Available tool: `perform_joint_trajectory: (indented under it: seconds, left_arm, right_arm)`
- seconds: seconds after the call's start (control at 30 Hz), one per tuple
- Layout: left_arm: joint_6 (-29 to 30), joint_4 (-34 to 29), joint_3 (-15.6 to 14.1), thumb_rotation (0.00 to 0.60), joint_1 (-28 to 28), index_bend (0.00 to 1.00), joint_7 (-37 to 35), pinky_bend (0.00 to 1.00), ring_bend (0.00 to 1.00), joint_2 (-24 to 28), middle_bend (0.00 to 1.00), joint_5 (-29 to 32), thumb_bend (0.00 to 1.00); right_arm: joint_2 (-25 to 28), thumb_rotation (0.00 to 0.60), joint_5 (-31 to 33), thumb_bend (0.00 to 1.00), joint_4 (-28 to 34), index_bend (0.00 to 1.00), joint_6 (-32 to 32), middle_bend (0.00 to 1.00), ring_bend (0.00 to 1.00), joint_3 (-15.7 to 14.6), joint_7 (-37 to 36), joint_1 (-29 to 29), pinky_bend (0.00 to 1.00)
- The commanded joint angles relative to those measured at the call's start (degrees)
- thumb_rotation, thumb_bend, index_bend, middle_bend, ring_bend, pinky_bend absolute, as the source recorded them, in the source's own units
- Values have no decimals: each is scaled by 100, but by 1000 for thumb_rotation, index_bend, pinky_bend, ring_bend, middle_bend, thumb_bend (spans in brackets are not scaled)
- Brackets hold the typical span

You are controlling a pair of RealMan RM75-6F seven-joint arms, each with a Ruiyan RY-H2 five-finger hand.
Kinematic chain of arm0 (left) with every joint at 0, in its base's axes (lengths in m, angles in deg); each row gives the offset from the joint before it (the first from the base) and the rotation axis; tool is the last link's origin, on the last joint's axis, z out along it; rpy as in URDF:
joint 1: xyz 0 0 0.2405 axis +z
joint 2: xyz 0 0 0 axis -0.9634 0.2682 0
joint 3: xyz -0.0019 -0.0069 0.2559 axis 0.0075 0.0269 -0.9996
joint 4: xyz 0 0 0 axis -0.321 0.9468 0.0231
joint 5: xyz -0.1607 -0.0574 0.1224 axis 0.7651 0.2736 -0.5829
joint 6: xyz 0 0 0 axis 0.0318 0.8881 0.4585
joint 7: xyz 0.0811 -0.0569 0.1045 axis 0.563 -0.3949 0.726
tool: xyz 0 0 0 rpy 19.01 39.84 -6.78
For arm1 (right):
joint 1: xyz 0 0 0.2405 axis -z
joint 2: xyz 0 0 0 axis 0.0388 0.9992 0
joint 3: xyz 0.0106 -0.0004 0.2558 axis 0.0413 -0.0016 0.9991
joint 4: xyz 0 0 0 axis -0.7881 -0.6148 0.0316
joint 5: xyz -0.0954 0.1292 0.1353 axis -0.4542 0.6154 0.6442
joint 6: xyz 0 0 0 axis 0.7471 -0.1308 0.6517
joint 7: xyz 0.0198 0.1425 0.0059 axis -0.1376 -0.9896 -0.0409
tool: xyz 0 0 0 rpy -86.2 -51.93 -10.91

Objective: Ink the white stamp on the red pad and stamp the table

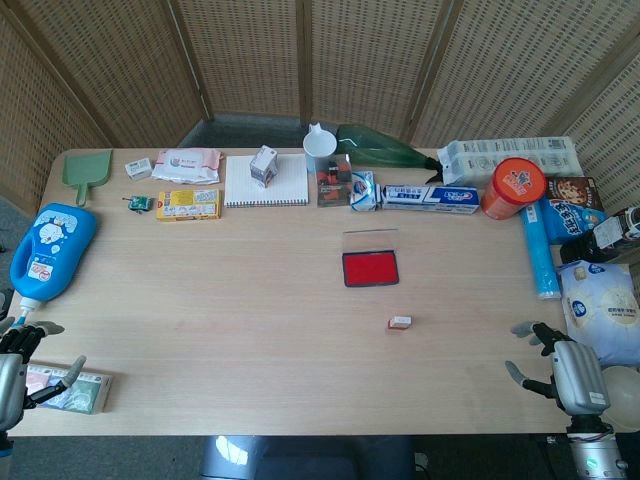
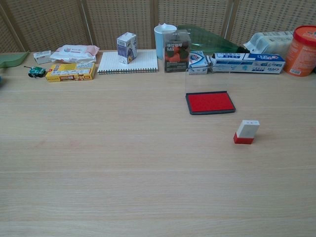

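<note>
Both my robot hands wait at the near bench corners, fingers apart, holding nothing.
The white stamp stands upright just nearer me than the red pad, apart from it; bare bench lies between it and my right robot hand and left robot hand.

Wooden table with stamp, red pad

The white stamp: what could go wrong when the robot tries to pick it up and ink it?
1. The white stamp is small and upright; the right hand might knock it over.
2. The red pad has a clear lid standing open behind it, which fingers could hit.
</note>
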Motion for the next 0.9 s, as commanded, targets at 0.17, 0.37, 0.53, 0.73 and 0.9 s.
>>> perform_joint_trajectory:
  seconds: [0.17, 0.37, 0.53, 0.73, 0.9]
  left_arm:
    - [-40, 0, 6, 182, -37, 329, 38, 121, 282, 4, 333, -10, 209]
    - [79, -45, -2, 182, 15, 329, 32, 121, 282, 58, 333, -60, 209]
    - [62, -41, 17, 184, -2, 330, 10, 121, 282, 76, 333, -47, 209]
    - [-26, -23, 34, 182, -73, 330, 2, 121, 282, 68, 333, -63, 209]
    - [-117, -10, 60, 183, -135, 330, 30, 121, 282, 62, 333, -24, 209]
  right_arm:
    - [-49, 600, 38, 280, -28, 383, -95, 428, 468, 7, 21, -47, 518]
    - [-36, 600, 12, 280, -44, 383, -114, 439, 468, 19, -52, -73, 518]
    - [-59, 600, -159, 280, -46, 403, 32, 471, 508, 109, -249, -118, 541]
    - [129, 600, -318, 279, 78, 409, -238, 574, 692, 171, -479, -377, 690]
    - [316, 600, -220, 273, 392, 409, -645, 795, 962, 280, -626, -667, 974]
